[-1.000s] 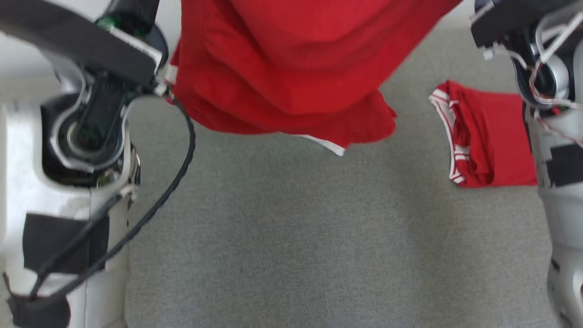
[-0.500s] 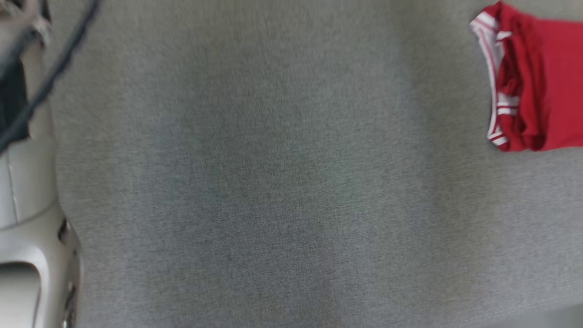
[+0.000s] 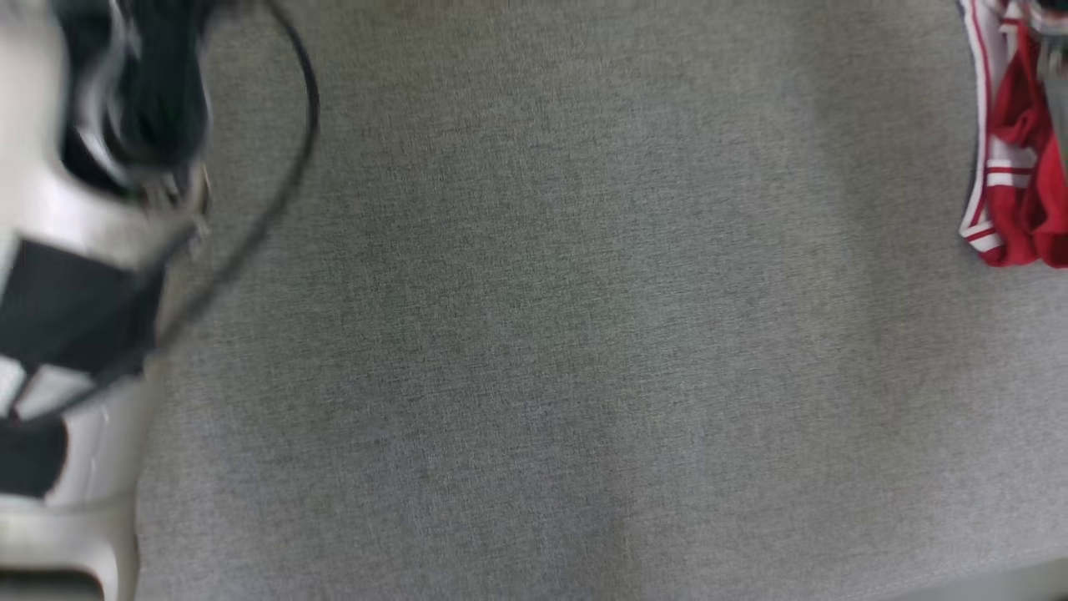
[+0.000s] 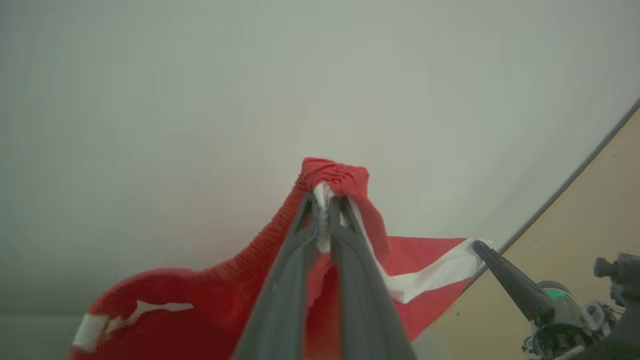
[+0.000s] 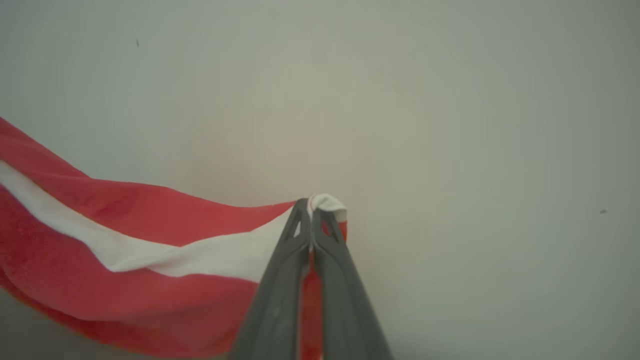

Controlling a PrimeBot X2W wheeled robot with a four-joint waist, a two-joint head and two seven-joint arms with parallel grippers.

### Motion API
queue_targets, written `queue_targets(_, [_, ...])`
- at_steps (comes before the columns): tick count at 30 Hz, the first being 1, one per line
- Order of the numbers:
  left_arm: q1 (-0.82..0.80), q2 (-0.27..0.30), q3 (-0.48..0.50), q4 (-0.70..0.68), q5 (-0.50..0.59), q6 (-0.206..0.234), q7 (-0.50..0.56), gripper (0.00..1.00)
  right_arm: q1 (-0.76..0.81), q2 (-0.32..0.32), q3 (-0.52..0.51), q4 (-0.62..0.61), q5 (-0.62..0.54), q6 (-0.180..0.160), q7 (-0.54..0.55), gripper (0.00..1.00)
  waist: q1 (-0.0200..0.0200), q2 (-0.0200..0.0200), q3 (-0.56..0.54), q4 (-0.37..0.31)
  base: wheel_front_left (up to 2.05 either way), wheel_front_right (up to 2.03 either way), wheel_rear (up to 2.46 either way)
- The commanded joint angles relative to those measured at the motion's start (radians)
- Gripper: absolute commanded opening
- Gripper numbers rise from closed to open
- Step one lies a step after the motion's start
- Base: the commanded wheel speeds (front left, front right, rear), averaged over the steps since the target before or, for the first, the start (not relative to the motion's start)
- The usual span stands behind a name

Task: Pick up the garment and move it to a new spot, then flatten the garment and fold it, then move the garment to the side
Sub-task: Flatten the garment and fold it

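Between tips of left gripper (image 4: 324,201), bunched garment (image 4: 334,175) was clamped, right gripper (image 5: 311,206) pinched another edge, cloth trailing left of its fingers.

Grey fabric surface (image 3: 534,334), red white-striped garment (image 3: 1020,125) lying at its right edge

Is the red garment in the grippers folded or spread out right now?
Spread, loosely. The left gripper pinches a bunched red part, the right gripper the white-striped edge, and the garment sags open between them.
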Motion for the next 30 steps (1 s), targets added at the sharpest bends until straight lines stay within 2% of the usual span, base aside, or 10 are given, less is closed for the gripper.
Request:
queue_targets(1, [0.059, 0.013, -0.016, -0.013, -0.028, -0.002, 0.009, 0.0, 0.056, -0.021, 0.002, -0.029, 0.039, -0.003, 0.024, 0.0, 0.0, -0.0002, -0.058, 0.025, 0.0, 0.0, 0.0])
queue_targets(6, [0.261, 0.049, -0.031, -0.073, -0.124, -0.002, 0.034, 0.0, 0.252, -0.092, -0.03, -0.207, 0.171, -0.003, 0.138, 0.0, 0.0, -0.0002, -0.145, 0.046, 0.0, 0.0, 0.0])
queue_targets(7, [0.261, 0.049, -0.031, -0.073, -0.124, -0.002, 0.034, 0.0, 0.252, -0.092, -0.03, -0.207, 0.171, -0.003, 0.138, 0.0, 0.0, -0.0002, -0.145, 0.046, 0.0, 0.0, 0.0])
queue_targets(11, [0.421, 0.084, -0.063, -0.112, -0.148, 0.005, 0.066, 0.0, 0.429, -0.129, -0.083, -0.317, 0.204, -0.003, 0.234, 0.0, 0.0, -0.0002, -0.222, 0.056, 0.0, 0.0, 0.0])
queue_targets(16, [0.572, 0.105, -0.098, -0.162, -0.157, 0.032, 0.101, 0.0, 0.635, -0.132, -0.181, -0.416, 0.224, -0.003, 0.371, 0.0, 0.0, -0.0002, -0.303, 0.068, 0.0, 0.0, 0.0])
queue_targets(22, [0.732, 0.128, -0.147, -0.204, -0.173, 0.086, 0.15, 0.0, 0.888, -0.131, -0.291, -0.545, 0.239, -0.003, 0.602, 0.0, 0.0, -0.0002, -0.397, 0.076, 0.0, 0.0, 0.0])
queue_targets(30, [0.909, 0.17, -0.187, -0.251, -0.166, 0.163, 0.179, 0.0, 1.196, -0.082, -0.395, -0.702, 0.262, -0.003, 0.898, 0.0, 0.0, -0.0002, -0.477, 0.07, 0.0, 0.0, 0.0])
